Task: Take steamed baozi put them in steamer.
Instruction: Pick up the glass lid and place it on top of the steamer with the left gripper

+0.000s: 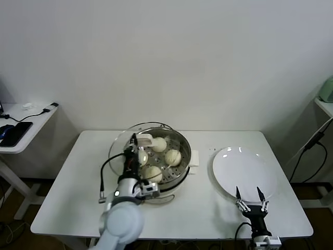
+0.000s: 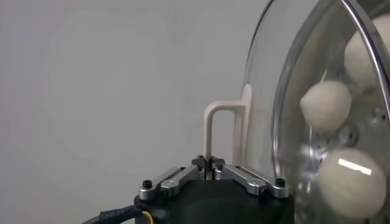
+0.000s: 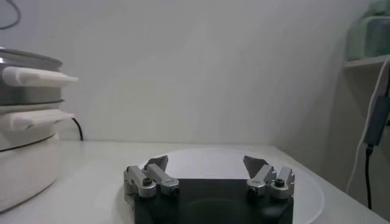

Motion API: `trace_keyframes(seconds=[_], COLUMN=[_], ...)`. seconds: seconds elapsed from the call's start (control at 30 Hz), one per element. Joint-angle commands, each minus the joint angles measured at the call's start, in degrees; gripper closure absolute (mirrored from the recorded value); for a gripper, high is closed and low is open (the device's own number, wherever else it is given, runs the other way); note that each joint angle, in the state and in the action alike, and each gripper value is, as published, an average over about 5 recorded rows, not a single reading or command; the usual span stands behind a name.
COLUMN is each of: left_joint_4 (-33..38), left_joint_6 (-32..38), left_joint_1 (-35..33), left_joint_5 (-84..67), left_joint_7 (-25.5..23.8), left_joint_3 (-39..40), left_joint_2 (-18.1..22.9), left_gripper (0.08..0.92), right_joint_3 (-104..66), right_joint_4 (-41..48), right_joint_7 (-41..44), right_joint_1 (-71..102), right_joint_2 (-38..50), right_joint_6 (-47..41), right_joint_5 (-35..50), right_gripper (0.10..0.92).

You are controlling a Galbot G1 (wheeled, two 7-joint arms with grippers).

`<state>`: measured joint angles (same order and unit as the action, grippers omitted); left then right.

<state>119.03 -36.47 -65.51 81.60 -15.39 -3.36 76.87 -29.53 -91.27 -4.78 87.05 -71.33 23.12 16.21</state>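
Four steamed baozi [image 1: 165,154] inside steamer [image 1: 181,167]. Left gripper [image 1: 136,149] pinched shut on glass lid [image 1: 117,147] handle, at steamer's nine o'clock; could slip, crush buns. Right gripper [image 1: 250,197] open, empty, at plate's [image 1: 229,162] six o'clock.

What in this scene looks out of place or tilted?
The glass lid is not in place: the left gripper holds it by its cream handle, roughly level above the steamer, shifted to its left. Baozi sit inside. The white plate is bare; the right gripper hangs open near it.
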Motion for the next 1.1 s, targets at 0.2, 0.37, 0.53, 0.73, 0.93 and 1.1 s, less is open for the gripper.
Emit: trace_keyframes(seconds=[0.2, 0.37, 0.53, 0.73, 0.93, 1.1], left_joint_4=[-8.71, -10.8, -12.53, -14.18, -15.32, -16.22], left_joint_6=[-2.47, -2.19, -2.09, -1.67, -1.45, -1.08], left_joint_1=[3.12, 3.15, 3.26, 3.62, 3.43, 3.12], left_joint_5=[7.1, 7.41, 7.27, 7.61, 7.7, 7.87], left_joint_7=[0.7, 2.43, 3.6, 4.74, 5.69, 6.6], left_joint_3=[7.22, 6.49, 6.11, 5.29, 4.67, 4.25], left_joint_2=[8.14, 8.17, 8.38, 8.16, 8.12, 7.99], left_gripper=[0.865, 0.865, 0.865, 0.865, 0.865, 0.865], right_joint_3=[-1.58, -2.28, -2.36, -2.51, -2.68, -2.72], right_joint_4=[0.5, 1.01, 0.95, 0.78, 0.92, 0.92], right_joint_7=[-0.04, 0.01, -0.15, -0.17, -0.19, -0.14], right_joint_1=[0.16, -0.1, -0.29, -0.35, -0.42, -0.5], right_joint_2=[-0.66, -1.23, -1.66, -1.78, -1.99, -2.23], right_joint_6=[1.5, 1.96, 1.94, 2.23, 2.48, 3.12], right_joint_5=[0.14, 0.0, -0.31, -0.39, -0.75, -1.46], right_gripper=[0.203, 0.203, 0.202, 0.203, 0.203, 0.203])
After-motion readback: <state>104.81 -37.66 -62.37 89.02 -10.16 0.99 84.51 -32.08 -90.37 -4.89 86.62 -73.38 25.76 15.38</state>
